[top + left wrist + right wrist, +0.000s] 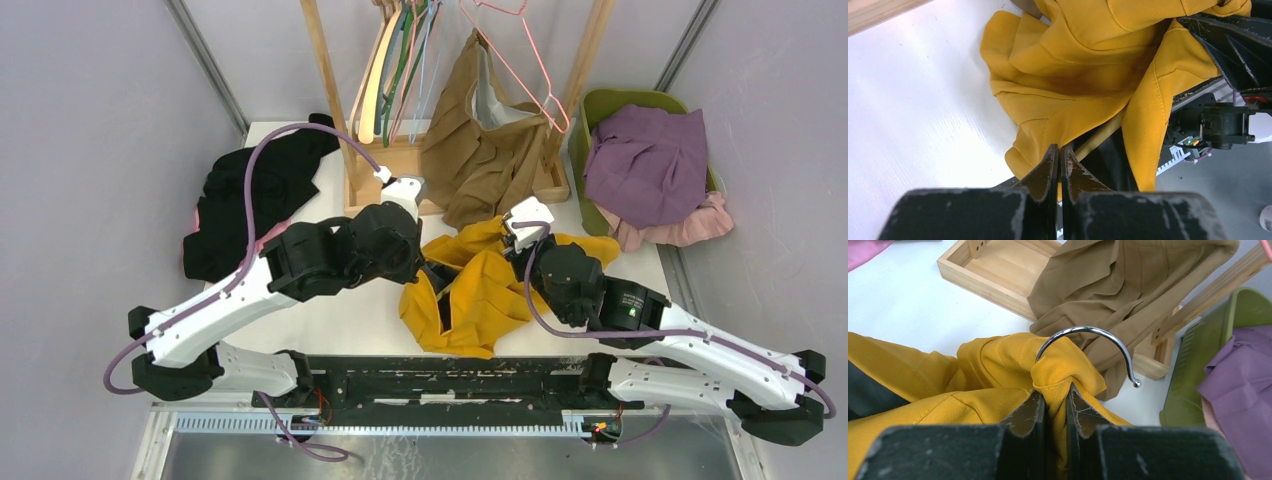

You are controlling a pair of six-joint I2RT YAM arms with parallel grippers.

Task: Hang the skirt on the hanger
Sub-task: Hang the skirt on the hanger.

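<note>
We find the right claw (1053, 402) clamped on a bunched fold of the yellow skirt (993, 357) just below the hanger hook (1083, 331). The left claw (1059, 160) is closed to a slit at the skirt's edge, and we cannot tell what it pinches. Bare surface (923, 100) lies left of the left claw, a wooden tray (993, 265) crowds beyond the right, and the hanger (1098, 136) is mostly buried in cloth.
</note>
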